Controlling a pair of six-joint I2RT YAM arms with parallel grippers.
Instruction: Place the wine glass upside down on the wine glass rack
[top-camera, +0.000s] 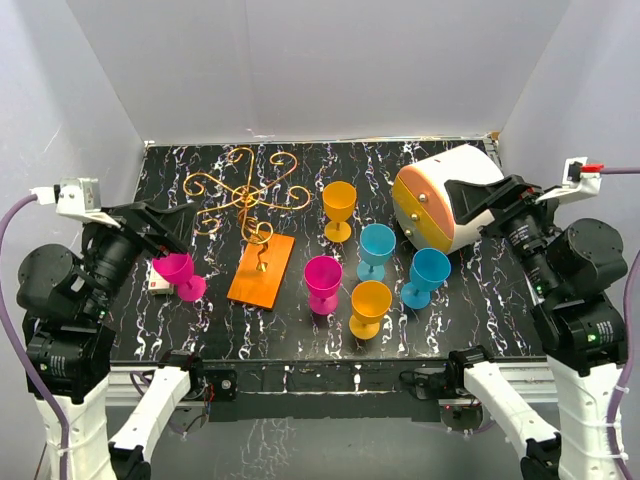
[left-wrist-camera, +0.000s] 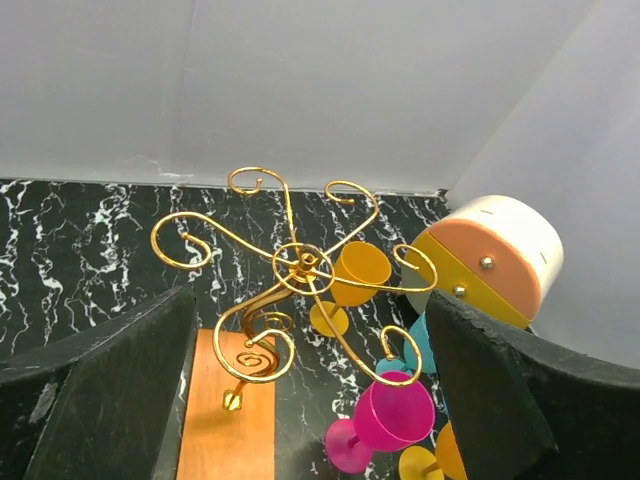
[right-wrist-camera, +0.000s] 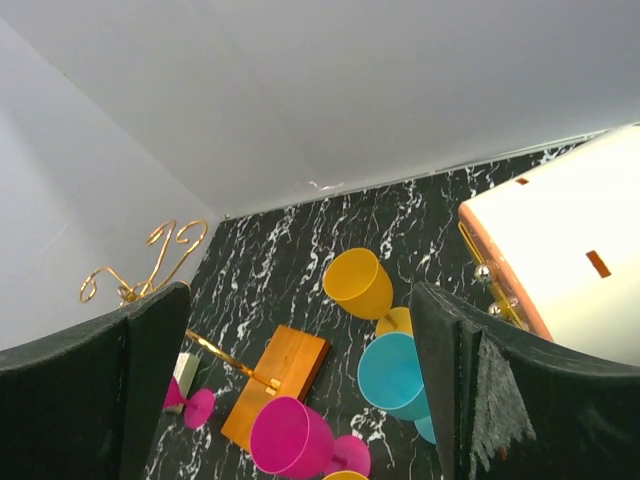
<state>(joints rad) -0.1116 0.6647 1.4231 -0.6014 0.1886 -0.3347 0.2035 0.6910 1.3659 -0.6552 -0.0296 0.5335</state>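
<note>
On marbled table (left-wrist-camera: 60, 230), left gripper (left-wrist-camera: 310, 300) is clear of wine glass rack (left-wrist-camera: 300, 263) base

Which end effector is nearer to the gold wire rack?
Left. The left end effector is just left of the rack; the right end effector is far across, by the drum.

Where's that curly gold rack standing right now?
In the top view, the wine glass rack stands left of centre on the table, between the left pink glass and the middle pink glass.
</note>
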